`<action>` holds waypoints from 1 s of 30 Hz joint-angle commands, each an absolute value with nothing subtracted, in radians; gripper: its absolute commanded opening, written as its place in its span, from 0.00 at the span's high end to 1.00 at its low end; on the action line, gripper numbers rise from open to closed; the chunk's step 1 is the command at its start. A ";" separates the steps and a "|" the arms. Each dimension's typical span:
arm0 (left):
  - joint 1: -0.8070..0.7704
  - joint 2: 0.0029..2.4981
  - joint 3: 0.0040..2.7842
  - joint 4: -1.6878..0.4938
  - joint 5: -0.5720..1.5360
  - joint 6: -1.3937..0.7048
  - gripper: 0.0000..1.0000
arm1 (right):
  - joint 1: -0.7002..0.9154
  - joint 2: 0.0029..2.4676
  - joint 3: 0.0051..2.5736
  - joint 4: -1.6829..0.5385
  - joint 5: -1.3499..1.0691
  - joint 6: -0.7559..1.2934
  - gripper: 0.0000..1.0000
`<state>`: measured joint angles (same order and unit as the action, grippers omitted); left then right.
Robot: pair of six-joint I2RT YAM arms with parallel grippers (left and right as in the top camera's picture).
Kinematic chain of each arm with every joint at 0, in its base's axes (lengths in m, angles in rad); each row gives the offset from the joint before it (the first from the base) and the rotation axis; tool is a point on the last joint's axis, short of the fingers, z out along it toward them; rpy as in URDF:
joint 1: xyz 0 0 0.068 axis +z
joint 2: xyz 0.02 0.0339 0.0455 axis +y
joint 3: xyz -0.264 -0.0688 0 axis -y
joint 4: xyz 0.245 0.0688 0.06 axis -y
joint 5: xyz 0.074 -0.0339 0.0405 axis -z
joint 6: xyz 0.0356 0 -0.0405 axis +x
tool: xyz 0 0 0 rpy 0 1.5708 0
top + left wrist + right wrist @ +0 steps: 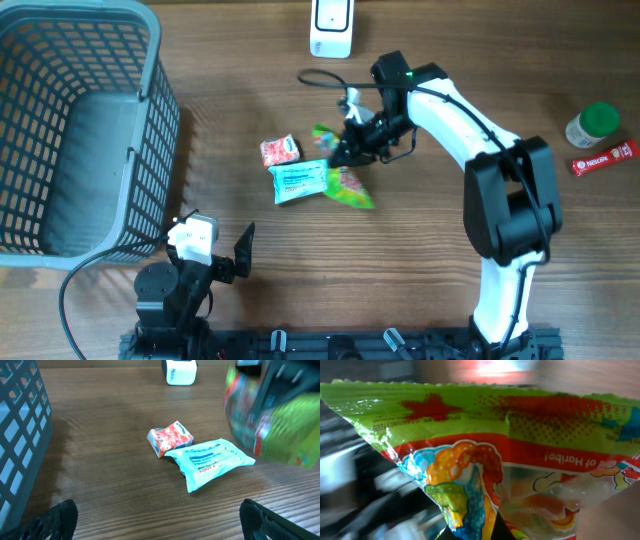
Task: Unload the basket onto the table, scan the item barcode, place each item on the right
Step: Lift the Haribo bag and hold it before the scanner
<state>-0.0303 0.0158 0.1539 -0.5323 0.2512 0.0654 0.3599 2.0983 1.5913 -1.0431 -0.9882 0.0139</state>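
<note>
**A:** How far along is the scan?

**B:** The pick-up looks done. The right gripper (pixel 352 143) is clamped tight on the green candy bag (pixel 352 190). The bag hangs from its fingers near the middle of the table, just beside the blue wipes pack (pixel 298 182). In the left wrist view the bag is blurred but looks clear of the wood.

**A:** And the scan itself?

**B:** Not yet, I judge. The white scanner (pixel 331 28) sits at the far edge, apart from the bag. I see no barcode in any view, so the bag may need turning on the way.

**A:** The other arm?

**B:** The left gripper (pixel 157 510) rests near the basket (pixel 165 130), fingers spread wide, holding nothing.

**A:** Anything in the way?

**B:** The right arm's black cable (pixel 322 78) lies between bag and scanner. A small red packet (pixel 280 150) lies by the wipes. A green-capped bottle (pixel 592 125) and a red bar (pixel 604 158) lie well off to the right.
</note>
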 commanded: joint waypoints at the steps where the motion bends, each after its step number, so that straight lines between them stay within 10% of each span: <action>1: -0.024 0.013 0.148 -0.531 0.242 0.073 0.00 | 0.354 1.966 1.626 -1.028 -1.514 -0.141 0.95; 17: -0.024 0.014 0.148 -0.531 0.242 0.073 0.00 | 0.394 1.961 1.626 -0.740 -1.623 -0.858 0.95; 30: -0.024 0.014 0.148 -0.531 0.242 0.073 0.00 | 0.591 1.880 1.626 0.247 -1.623 -0.392 0.95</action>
